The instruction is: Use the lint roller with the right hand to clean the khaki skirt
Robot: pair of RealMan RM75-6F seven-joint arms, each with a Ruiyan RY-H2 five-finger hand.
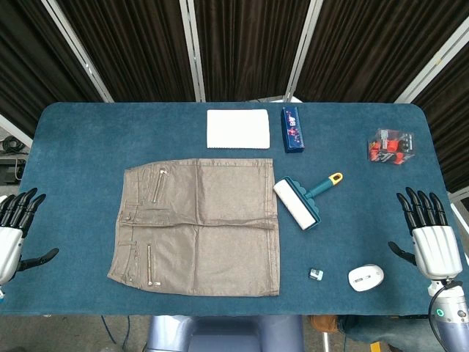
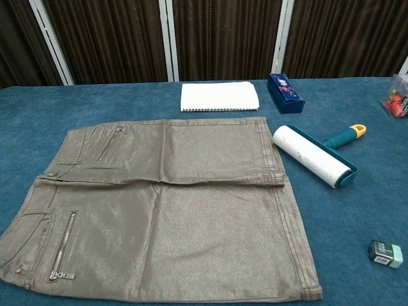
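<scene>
Nearest, both hands sit open and empty: left hand [image 1: 16, 220] at the frame's lower left edge, right hand [image 1: 429, 233] lower right. Mid-frame lies the flat khaki skirt [image 1: 198, 226]; the lint roller [image 1: 302, 199] rests just beside its upper right edge.

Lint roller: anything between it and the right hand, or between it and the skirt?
Nothing visible blocks either path. The right hand hovers open above the table edge; the white mouse and small grey-green box lie nearer the robot than that path. The teal-handled white lint roller lies right beside the khaki skirt.
</scene>
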